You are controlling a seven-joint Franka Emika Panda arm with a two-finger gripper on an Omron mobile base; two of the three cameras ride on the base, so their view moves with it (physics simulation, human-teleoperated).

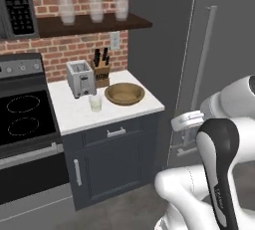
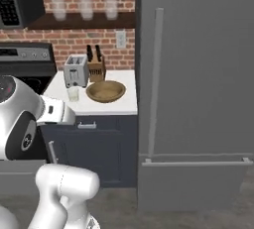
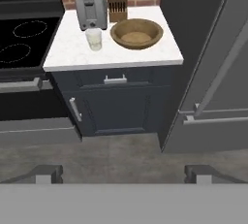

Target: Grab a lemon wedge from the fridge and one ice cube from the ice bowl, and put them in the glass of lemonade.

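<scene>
The fridge (image 2: 198, 89) is shut. It stands right beside the right edge of the white tabletop (image 1: 74, 117), and its long pale handle (image 2: 155, 84) runs up and down near its left side. The lemon wedge cannot be seen with the door closed.

The ice bowl (image 1: 125, 93) sits near the right edge of the tabletop, about midway between front and back. It is round, brown and wide. In the hand view the ice bowl (image 3: 136, 33) has a pale bottom, but no lumps can be seen inside.

The glass of lemonade (image 1: 95, 102) stands upright just left of the bowl, a bit closer to the front edge. They are near each other but do not touch. Right behind the glass is a silver toaster (image 1: 79, 78), at the back of the tabletop. A wooden knife block (image 1: 101, 72) stands beside the toaster, by the brick wall.

3 tall frosted glasses (image 1: 94, 5) stand in a row on a dark shelf (image 1: 89, 24) above the tabletop. A black stove (image 1: 22, 117) is at the left edge of the tabletop.

The end effector (image 3: 123, 173) is up in the air in front of the dark cupboard, well apart from the tabletop and the fridge. Its 2 fingers (image 3: 46, 172) are spread wide and hold nothing.
</scene>
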